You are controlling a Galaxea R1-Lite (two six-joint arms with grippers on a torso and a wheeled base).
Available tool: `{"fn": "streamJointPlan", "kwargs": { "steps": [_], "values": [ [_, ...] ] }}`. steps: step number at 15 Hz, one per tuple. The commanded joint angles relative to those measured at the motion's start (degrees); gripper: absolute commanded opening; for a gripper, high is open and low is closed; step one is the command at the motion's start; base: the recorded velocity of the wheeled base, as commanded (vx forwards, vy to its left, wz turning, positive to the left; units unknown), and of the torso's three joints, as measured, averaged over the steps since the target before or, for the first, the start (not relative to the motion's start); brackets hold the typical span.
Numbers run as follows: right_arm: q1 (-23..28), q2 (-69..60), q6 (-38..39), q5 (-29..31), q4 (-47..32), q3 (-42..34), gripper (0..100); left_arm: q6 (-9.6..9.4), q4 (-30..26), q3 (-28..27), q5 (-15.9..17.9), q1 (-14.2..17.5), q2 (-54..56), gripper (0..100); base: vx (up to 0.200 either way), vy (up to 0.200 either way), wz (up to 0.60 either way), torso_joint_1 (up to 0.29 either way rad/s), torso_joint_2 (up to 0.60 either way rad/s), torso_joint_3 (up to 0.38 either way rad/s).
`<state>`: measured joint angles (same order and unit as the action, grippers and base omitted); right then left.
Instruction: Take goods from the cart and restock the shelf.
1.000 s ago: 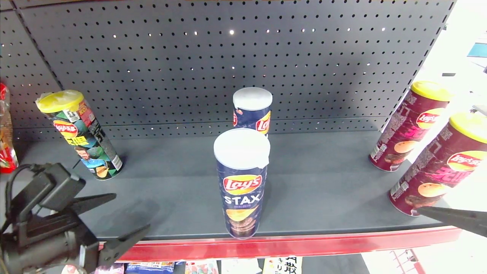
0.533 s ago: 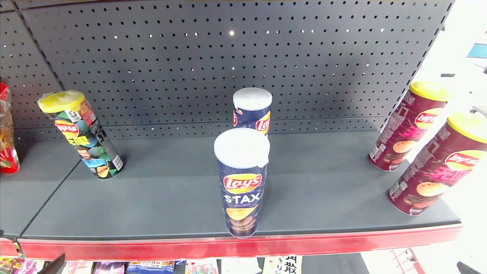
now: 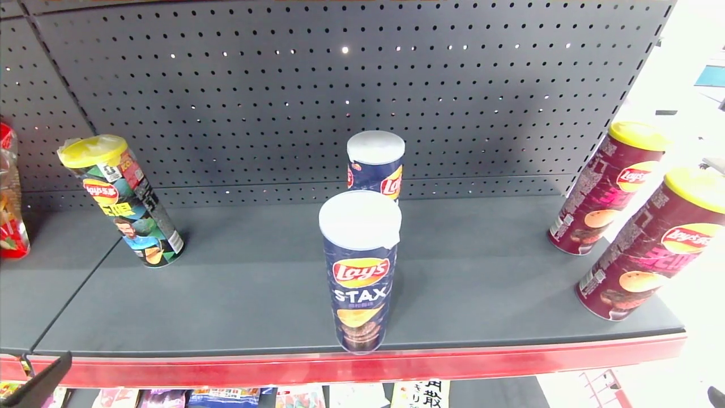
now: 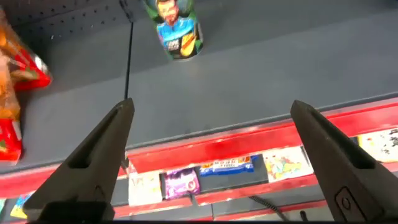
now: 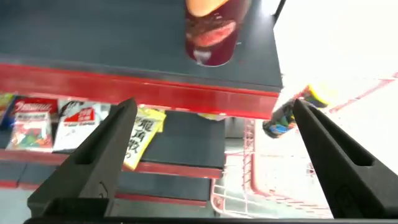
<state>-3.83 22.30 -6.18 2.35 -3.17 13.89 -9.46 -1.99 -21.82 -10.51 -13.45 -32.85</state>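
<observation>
Step, judged: fetch next can from cart.
- Can: lying in red wire cart, beside shelf end.
- Method: descend over can, clamp mid-body across its axis, clear the wires.
- Right gripper: spread wide, empty, low before shelf edge.
- Left gripper: spread wide, empty, low before shelf lip.

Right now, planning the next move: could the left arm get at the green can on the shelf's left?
Probably yes. The left gripper is open and faces the green can, which stands alone with bare shelf before it. The gripper sits low, so it must clear the red front edge.
</observation>
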Motion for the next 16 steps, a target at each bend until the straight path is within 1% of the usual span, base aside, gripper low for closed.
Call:
{"fn": "streamJointPlan", "kwargs": {
  "steps": [1, 3, 5, 8, 9, 12, 15, 16],
  "values": [
    [0.0, 0.0, 0.0, 0.3, 0.1, 0.7, 100, -0.47, 0.0, 0.3, 0.1, 0.0, -0.8, 100, 0.000, 0.000, 0.00, 0.000, 0.00, 0.000],
    [0.0, 0.7, 0.3, 0.4, 0.1, 0.8, 100, -1.26, 1.0, 0.2, -0.3, 0.4, -2.2, 100, 0.000, 0.000, 0.00, 0.000, 0.00, 0.000],
    [0.0, 2.1, 0.3, 0.3, 0.4, 0.8, 100, -3.28, 1.5, 0.2, -0.7, 1.0, -2.4, 100, 0.000, 0.000, 0.00, 0.000, 0.00, 0.000],
    [0.0, 3.2, 0.2, 0.5, 0.4, 1.3, 100, -6.36, 1.5, 0.2, -1.0, 2.8, -1.4, 100, 0.000, 0.000, 0.00, 0.000, 0.00, 0.000],
    [0.0, 3.2, -0.1, 0.4, 0.3, 1.8, 100, -6.54, 1.5, 0.0, -1.1, 2.8, -1.5, 100, 0.000, 0.000, 0.00, 0.000, 0.00, 0.000],
    [0.0, 4.3, -0.5, 0.5, 0.3, 2.2, 100, -6.62, 1.6, -0.2, -1.1, 2.9, -1.6, 100, -0.200, 0.000, 0.00, 0.004, 0.00, 0.001],
    [0.0, 5.7, -1.7, 0.5, 0.3, 3.2, 100, -8.12, 1.6, -0.3, -1.2, 2.9, -0.9, 100, -0.200, 0.000, 0.00, 0.006, 0.00, 0.002],
    [0.0, 5.6, -1.7, 0.5, 0.3, 3.3, 100, -8.21, 1.7, -0.7, -1.3, 2.9, -0.8, 100, -0.200, 0.000, 0.00, -0.002, 0.00, -0.002]
  ]
}}
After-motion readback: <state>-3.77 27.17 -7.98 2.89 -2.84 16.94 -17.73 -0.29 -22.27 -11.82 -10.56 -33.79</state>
